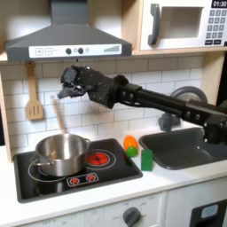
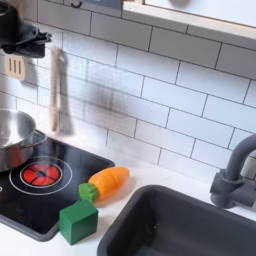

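Carrying stage, as judged: the gripper (image 1: 67,89), its claw seemingly clamped on the top of a blurred pale utensil (image 1: 60,113), is held above the steel pot (image 1: 60,152) on the stove (image 1: 111,170); any lowering calls for clearing the pot's rim

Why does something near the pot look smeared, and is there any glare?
In both exterior views a pale object under the black gripper is motion-blurred; in the first exterior view the shiny steel pot catches soft highlights; the second exterior view renders the orange toy carrot fairly sharp.
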Tool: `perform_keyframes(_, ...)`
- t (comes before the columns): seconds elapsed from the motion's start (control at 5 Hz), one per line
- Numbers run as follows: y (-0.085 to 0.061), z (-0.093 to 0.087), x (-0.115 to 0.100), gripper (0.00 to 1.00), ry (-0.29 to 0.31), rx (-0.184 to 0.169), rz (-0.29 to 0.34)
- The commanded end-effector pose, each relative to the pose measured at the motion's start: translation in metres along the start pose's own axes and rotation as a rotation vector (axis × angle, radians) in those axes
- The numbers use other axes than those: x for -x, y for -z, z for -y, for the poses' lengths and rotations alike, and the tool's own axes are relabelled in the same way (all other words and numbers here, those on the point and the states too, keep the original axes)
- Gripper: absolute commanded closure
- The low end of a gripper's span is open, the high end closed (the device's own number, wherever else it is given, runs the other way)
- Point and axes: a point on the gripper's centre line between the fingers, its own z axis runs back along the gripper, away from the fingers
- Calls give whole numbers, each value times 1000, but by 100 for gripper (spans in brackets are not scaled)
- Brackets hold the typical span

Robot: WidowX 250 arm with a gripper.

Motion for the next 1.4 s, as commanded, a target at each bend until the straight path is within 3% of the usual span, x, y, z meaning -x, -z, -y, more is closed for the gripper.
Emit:
perform_keyframes(0.0, -4, -6, 6, 100, -21, -45, -36)
perform_keyframes(0.2, -3, -6, 5, 100, -26, -40, -52)
perform_keyframes(0.4, 0, -13, 15, 100, -25, -106, -133)
perform_keyframes(0.6, -7, -15, 6, 100, -24, -111, -90)
perform_keyframes(0.8, -7, -18, 0, 100, -5, -155, -84)
perform_keyframes(1.0, -10, -25, 2, 0, -46, -235, -144)
perform_keyframes(1.2, -5, -29, 5, 0, -47, -297, -196)
